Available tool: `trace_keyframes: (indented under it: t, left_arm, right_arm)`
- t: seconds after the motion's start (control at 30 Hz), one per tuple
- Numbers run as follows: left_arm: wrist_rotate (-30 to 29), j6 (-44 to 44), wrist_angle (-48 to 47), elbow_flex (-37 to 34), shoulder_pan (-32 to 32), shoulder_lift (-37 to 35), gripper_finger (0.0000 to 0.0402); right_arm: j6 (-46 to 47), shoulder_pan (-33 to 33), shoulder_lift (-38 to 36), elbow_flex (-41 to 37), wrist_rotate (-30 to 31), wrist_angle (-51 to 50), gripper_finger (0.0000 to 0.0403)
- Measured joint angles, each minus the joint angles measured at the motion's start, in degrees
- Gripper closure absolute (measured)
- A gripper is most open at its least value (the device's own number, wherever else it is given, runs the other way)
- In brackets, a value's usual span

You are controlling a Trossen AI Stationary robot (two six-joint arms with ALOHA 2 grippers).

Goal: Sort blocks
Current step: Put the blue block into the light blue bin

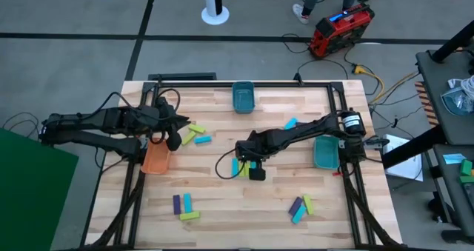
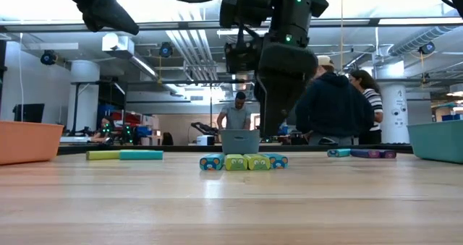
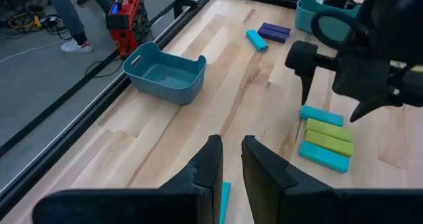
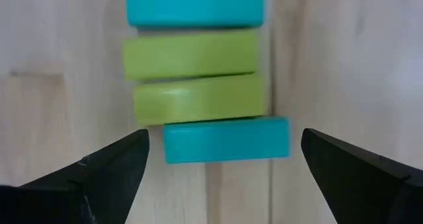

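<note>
Four blocks lie side by side in a row (image 1: 239,166) mid-table: cyan, yellow-green, yellow-green, cyan (image 4: 198,72). My right gripper (image 4: 225,164) hovers open just above this row, pointing steeply down. Its fingers stand either side of the end cyan block (image 4: 226,139) without touching it. In the low view the right gripper (image 2: 271,111) hangs clear over the row (image 2: 242,162). My left gripper (image 3: 231,161) waits raised over the table's left part by the orange bin (image 1: 155,160), its fingers nearly together. Other blocks lie in loose groups (image 1: 197,136) (image 1: 185,205) (image 1: 300,206).
A teal bin (image 1: 244,97) stands at the far edge and another teal bin (image 1: 326,151) at the right edge. A cyan block (image 1: 290,123) and two purple blocks lie by the right arm. People stand in the room beyond the table (image 2: 333,100).
</note>
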Motion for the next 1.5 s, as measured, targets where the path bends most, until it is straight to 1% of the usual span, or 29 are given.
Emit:
trace_keyframes:
  t: [0.23, 0.47, 0.77, 1.5]
  left_arm:
    - [0.0, 0.11, -0.62, 0.0, -0.01, 0.0, 0.0365]
    - [0.0, 0.7, -0.63, -0.01, -0.01, 0.0, 0.0365]
    - [0.0, 1.12, -0.93, 0.0, -0.01, 0.0, 0.0365]
    - [0.0, 2.32, -0.94, 0.0, -0.01, 0.0, 0.0365]
  right_arm:
    - [-0.44, 0.52, 2.64, -0.02, 0.31, -0.8, 0.0016]
    - [0.5, 0.29, 2.26, -0.02, 1.53, -1.3, 0.0016]
    - [2.11, 0.27, 1.05, -0.07, 1.61, -2.73, 0.0016]
    - [1.37, -1.48, 1.88, -0.07, 1.74, -1.98, 0.0016]
